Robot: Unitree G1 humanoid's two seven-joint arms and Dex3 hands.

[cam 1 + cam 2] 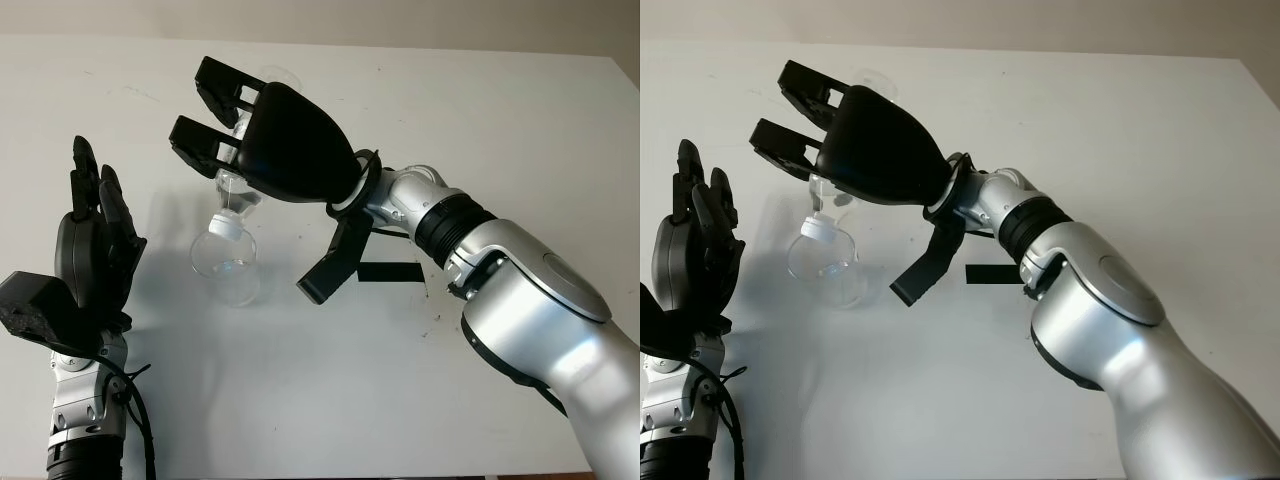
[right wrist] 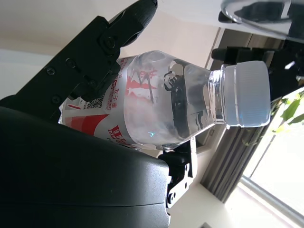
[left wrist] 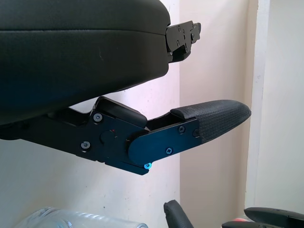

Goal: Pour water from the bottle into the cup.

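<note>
- The right hand (image 1: 262, 140) is raised over the white surface (image 1: 500, 120), in the middle of the head views, with its black shell turned up toward the camera.
- Its fingers (image 2: 102, 45) are closed around the bottle (image 2: 161, 107); the wrist view shows them pressed against the body of the bottle, over the red and white label.
- The bottle is clear and is tilted, with its neck pointing down and toward the robot. The white cap (image 1: 224, 224) is on the neck.
- In the head views most of the bottle is hidden behind the right hand; only the neck and the cap come out below the fingers.
- The cap is directly above the cup (image 1: 226, 262), at its rim. I cannot tell if the cap touches the rim.
- The cup is of clear glass and stands on the surface, just below and a little left of the right hand.
- The silver right arm (image 1: 1110, 320) comes in from the bottom right corner and reaches up to the hand.
- A black strap (image 1: 390, 271) lies on the surface under this arm, near the wrist.
- The left hand (image 1: 95, 240) is at the left edge, well apart from the cup. It is upright, it is open and it holds nothing.
- The left wrist view shows one black finger (image 3: 209, 121) of this hand in front of a light wall.
</note>
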